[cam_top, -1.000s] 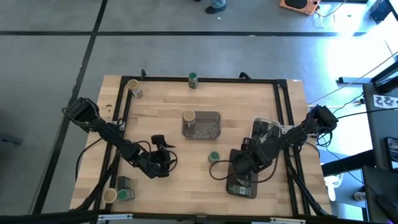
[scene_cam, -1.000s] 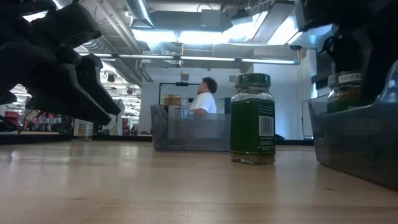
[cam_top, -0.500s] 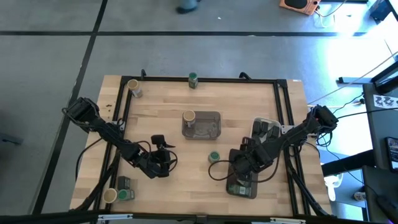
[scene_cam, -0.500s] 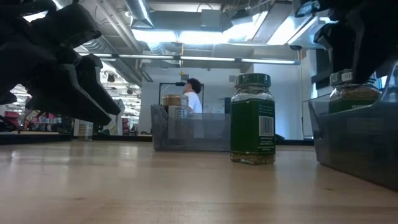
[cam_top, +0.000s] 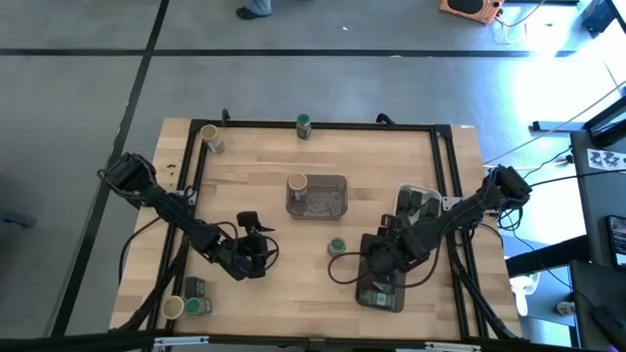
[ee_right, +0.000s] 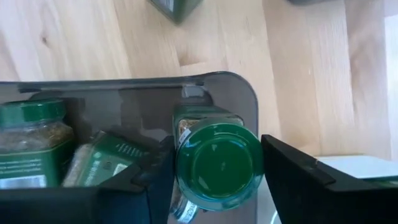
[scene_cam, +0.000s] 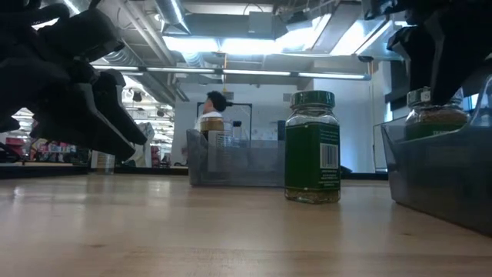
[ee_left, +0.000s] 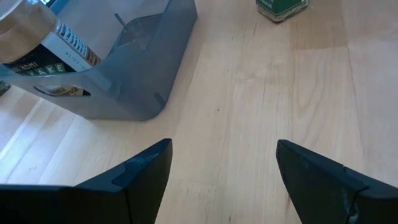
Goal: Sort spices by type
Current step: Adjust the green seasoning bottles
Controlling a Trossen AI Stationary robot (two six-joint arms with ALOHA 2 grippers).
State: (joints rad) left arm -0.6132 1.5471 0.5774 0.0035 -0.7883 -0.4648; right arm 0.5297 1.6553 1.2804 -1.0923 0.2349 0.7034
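Note:
My right gripper [cam_top: 378,271] is over the dark tray [ee_right: 242,93] near the table's near edge, shut on a green-lidded spice jar [ee_right: 217,165]. Two more green-lidded jars [ee_right: 31,134] lie in that tray. Another green-lidded jar [cam_top: 336,246] stands on its base on the bare wood between the arms, also in the low view [scene_cam: 312,146]. My left gripper [ee_left: 224,155] hovers open above the wood, left of that jar [ee_left: 283,7]. A tan-lidded jar [cam_top: 297,183] stands in the grey tray [cam_top: 321,198]. My right gripper pinches the green-lidded jar at its lid [ee_right: 186,168], one finger on each side, coming from above and pointing down. The jar sits a little tilted inside the dark tray's corner [scene_cam: 434,115]. The tray wall hides whether its base rests on the tray floor.
A green-lidded jar [cam_top: 303,124] and a tan-lidded jar [cam_top: 208,138] stand by the far edge. A tan jar [cam_top: 173,308], a green jar [cam_top: 200,306] and a dark tin [cam_top: 196,288] sit at the near left corner. A white tray [cam_top: 416,200] holds dark tins.
My right gripper has shifted slightly above the dark tray, with the jar still between its fingers. A person in the room beyond the table has walked toward the left.

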